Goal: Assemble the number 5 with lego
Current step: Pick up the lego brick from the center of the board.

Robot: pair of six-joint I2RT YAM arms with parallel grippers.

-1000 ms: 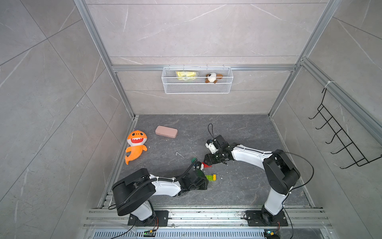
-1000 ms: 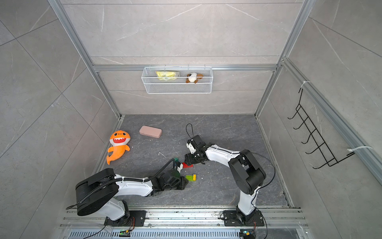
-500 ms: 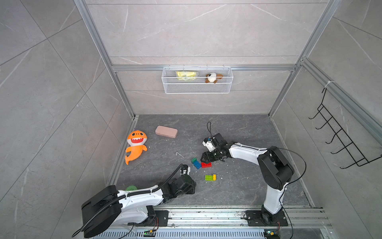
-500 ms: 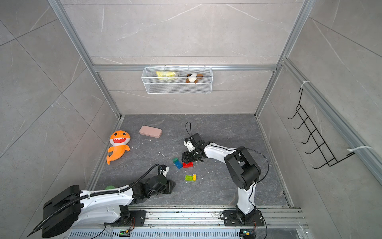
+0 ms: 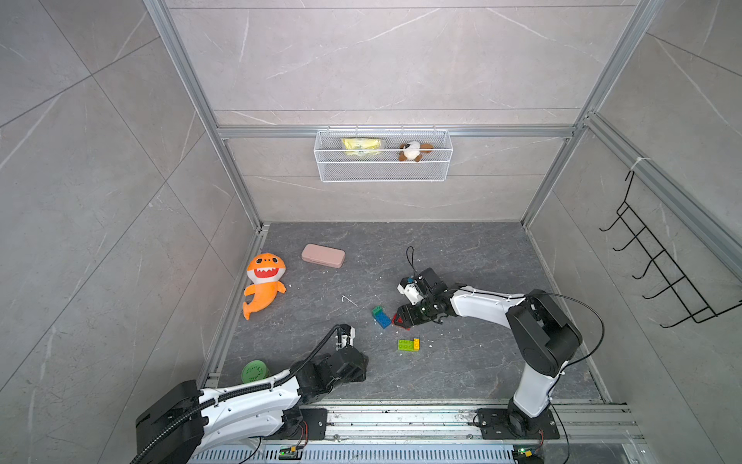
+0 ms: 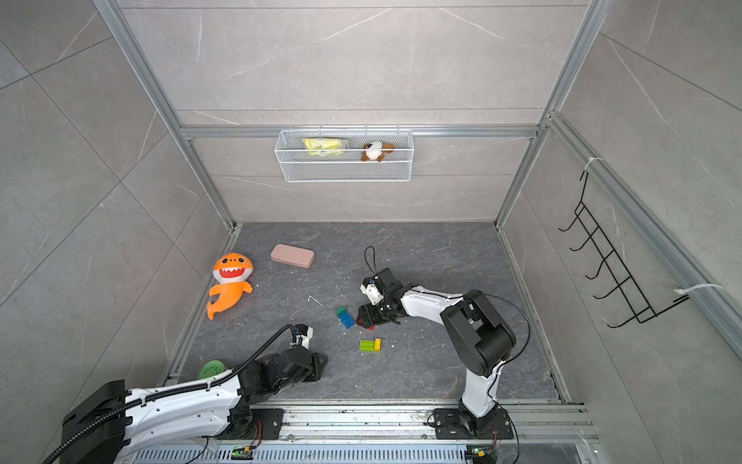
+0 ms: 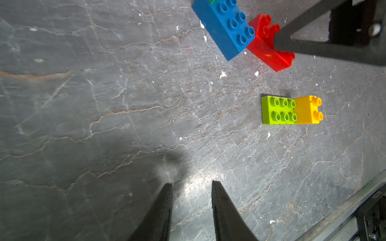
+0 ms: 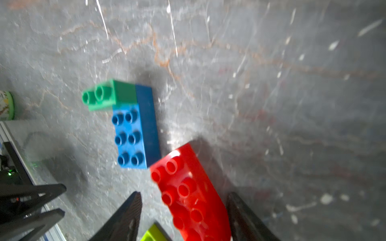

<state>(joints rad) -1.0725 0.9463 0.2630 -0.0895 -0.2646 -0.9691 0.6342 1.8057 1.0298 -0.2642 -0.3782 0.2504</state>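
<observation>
A blue brick (image 5: 382, 319) (image 7: 225, 29) lies on the floor with a dark green brick (image 5: 376, 310) (image 8: 106, 95) joined at one end. A red brick (image 8: 188, 192) (image 7: 265, 50) leans tilted against the blue one. My right gripper (image 8: 184, 194) (image 5: 401, 317) is open and straddles the red brick; one finger touches it, the other stands apart. A lime green brick (image 7: 275, 110) (image 5: 405, 344) joined to a yellow brick (image 7: 307, 110) lies nearer the front. My left gripper (image 7: 192, 185) (image 5: 361, 367) is open and empty, low over bare floor to the front left of the bricks.
An orange shark plush (image 5: 265, 281) and a pink case (image 5: 323, 255) lie at the back left. A green round lid (image 5: 255, 371) sits by the left arm. A wire basket (image 5: 383, 172) hangs on the back wall, a hook rack (image 5: 658, 277) on the right wall.
My left arm drew back from the bricks toward the front left, its jaws opening, leaving the blue and dark green pair on the floor. My right gripper shifted slightly left at the red brick.
</observation>
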